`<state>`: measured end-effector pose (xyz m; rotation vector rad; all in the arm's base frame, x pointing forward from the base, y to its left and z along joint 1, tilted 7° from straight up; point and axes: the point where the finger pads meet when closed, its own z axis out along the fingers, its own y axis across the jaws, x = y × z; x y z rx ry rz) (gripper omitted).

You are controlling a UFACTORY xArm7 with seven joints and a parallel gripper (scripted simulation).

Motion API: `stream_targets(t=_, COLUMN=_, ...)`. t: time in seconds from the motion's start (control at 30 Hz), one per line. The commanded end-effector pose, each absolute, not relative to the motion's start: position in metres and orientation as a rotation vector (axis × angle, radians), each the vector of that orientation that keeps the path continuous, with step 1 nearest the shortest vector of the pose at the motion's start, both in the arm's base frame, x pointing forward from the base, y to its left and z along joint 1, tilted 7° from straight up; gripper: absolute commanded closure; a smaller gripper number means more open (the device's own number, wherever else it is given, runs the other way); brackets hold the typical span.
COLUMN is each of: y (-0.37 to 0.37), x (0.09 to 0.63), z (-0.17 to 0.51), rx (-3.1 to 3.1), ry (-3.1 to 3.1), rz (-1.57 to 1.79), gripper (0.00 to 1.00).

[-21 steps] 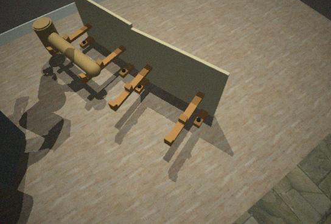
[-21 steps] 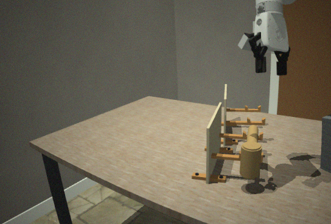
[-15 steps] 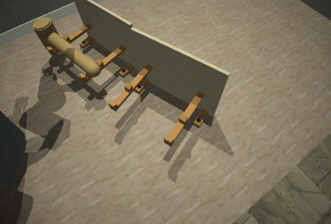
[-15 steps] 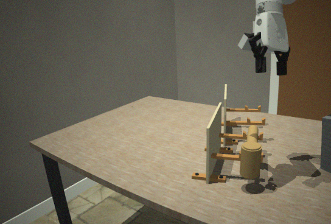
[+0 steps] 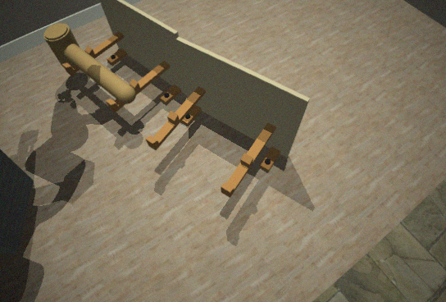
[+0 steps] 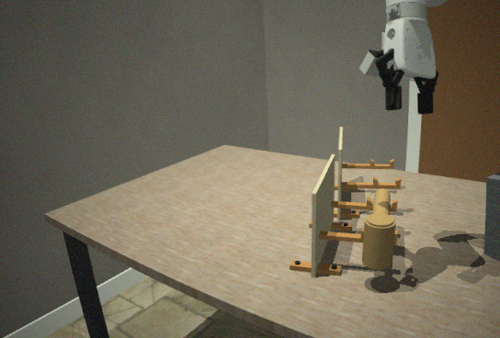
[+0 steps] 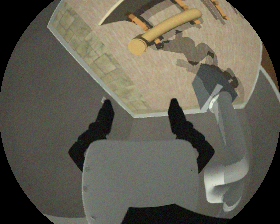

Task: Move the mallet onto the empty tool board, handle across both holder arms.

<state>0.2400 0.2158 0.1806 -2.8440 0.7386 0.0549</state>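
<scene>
A tan wooden mallet point(image 5: 96, 69) point(image 6: 380, 231) point(image 7: 164, 30) lies across the two orange holder arms of one tool board point(image 5: 135, 32) point(image 6: 322, 213). Its round head point(image 5: 58, 39) point(image 6: 379, 242) hangs outside the end arm. The second board point(image 5: 246, 106) point(image 6: 340, 153) stands beside it in line, and its two arms point(image 5: 175, 117) point(image 5: 247, 158) are empty. My gripper point(image 6: 408, 103) point(image 7: 140, 105) is open and empty. It hangs high above the table, well above the boards. It does not show in the top view; only its shadow does.
The wooden table point(image 5: 320, 67) point(image 6: 184, 204) bears both boards. A grey block point(image 6: 493, 215) point(image 7: 209, 81) at the arm's base stands at the table's side near the mallet. The table's edge and a tiled floor point(image 5: 402, 260) lie beyond.
</scene>
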Motion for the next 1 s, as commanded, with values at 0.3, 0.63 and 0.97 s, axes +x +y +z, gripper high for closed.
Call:
stream_targets(t=0.3, y=0.184, x=0.282, z=0.132, rx=-2.804, ry=1.253, rz=-0.098, gripper=0.0)
stream_targets(t=0.63, y=0.165, x=0.304, z=0.087, rx=-2.662, ry=1.633, rz=-0.196, gripper=0.0)
stream_targets(t=0.97, y=0.16, x=0.309, z=0.043, rx=-2.459, ry=1.928, rz=-0.206, gripper=0.0)
